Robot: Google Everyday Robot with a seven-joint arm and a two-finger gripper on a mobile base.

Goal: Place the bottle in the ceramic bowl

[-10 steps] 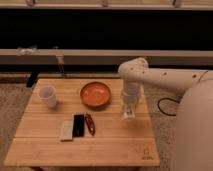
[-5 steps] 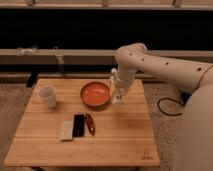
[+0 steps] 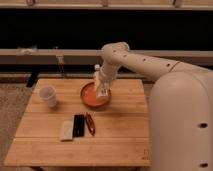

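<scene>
The orange ceramic bowl point(image 3: 90, 99) sits on the wooden table point(image 3: 120, 137), at the middle of its far half. My gripper point(image 3: 103, 86) hangs over the bowl's right half, opening on the small white bottle point(image 3: 98, 78). The bottle stands roughly upright, its cap pointing up and its dark-printed label low, just above the inside of the bowl. My white arm reaches in from the right and hides the bowl's right rim.
A white cup point(image 3: 48, 95) stands at the table's left. A pale bar point(image 3: 66, 130), a black flat item point(image 3: 78, 125) and a red item point(image 3: 90, 123) lie side by side in front of the bowl. A low rail runs behind the table.
My gripper has carried the bottle left from the table's right side to above the bowl. The cup and the small items have not moved.
</scene>
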